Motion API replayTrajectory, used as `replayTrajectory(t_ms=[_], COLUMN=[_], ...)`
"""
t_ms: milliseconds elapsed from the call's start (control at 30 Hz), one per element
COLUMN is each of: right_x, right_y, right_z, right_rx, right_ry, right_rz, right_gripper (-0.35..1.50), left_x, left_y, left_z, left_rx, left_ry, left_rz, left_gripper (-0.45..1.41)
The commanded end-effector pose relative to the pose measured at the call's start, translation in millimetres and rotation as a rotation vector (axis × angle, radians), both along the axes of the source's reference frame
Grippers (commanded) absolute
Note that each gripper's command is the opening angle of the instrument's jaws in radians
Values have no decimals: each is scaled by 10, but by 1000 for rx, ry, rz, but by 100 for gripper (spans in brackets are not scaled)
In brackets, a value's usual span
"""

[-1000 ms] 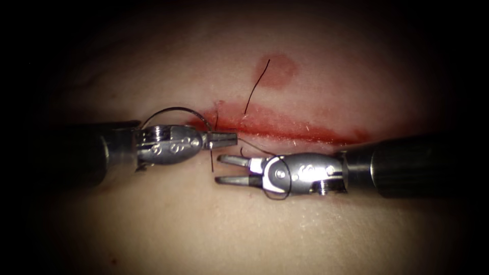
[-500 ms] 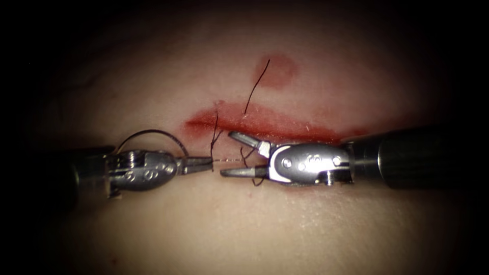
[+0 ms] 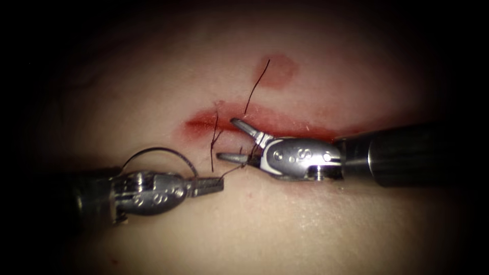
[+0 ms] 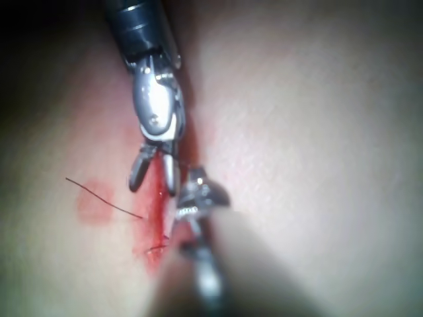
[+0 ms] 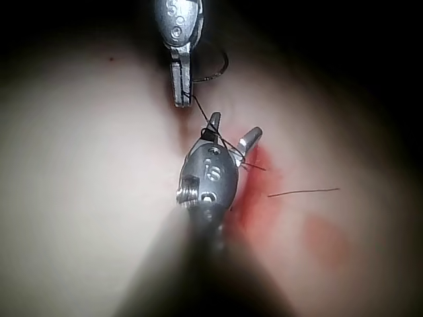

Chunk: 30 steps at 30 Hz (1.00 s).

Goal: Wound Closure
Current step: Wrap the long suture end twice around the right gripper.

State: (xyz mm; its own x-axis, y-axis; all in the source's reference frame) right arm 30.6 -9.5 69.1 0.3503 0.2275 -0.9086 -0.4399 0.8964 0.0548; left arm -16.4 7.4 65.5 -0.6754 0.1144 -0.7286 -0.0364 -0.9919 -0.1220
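- Left claw [image 3: 218, 184]: closed on the thread [image 3: 234, 170], lying off the left end of the cut [image 3: 295, 130], on its near side. Hold this grip firm and let your pull run along the strand.
- Dark arc [image 3: 158, 148]: it curves over the left tool's wrist, clear of the tissue [image 3: 305, 224]. It is probably the needle, though you cannot rule out a loop of thread. Keep it from snagging.
- Short strand [image 3: 212, 147]: it stands up from the left end of the cut. Treat it as the fixed point and do not tug it.
- Right claw [image 3: 226, 138]: it gapes over the left part of the cut and grips nothing, with thread lying about its jaws. Keep those turns from slipping off the tips.
- Cut end of thread [image 3: 257, 84]: it lies loose on the far side of the cut, reaching the patch of red fluid [image 3: 280, 71].
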Motion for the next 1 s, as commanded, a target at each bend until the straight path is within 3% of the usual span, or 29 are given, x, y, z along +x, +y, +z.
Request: replayTrajectory(t_ms=[33,367,533,733,1000], right_x=[5,11,14,12,6], right_y=[-6,-11,-14,-11,-6], right_z=[7,-2,-18,-28,-34], right_rx=[4,22,33,24,13], right_ry=[-4,34,73,104,132], right_rz=[-3,-63,-106,-91,-66], right_gripper=[96,96,96,96,91], left_x=[-5,12,22,18,6], left_y=[-2,31,45,31,7], left_z=[7,2,32,73,95], left_rx=[3,9,-22,-44,-28], left_ry=[-2,0,39,58,63], left_rz=[0,-10,-28,-11,16], left_gripper=[-45,-45,-45,-45,-45])
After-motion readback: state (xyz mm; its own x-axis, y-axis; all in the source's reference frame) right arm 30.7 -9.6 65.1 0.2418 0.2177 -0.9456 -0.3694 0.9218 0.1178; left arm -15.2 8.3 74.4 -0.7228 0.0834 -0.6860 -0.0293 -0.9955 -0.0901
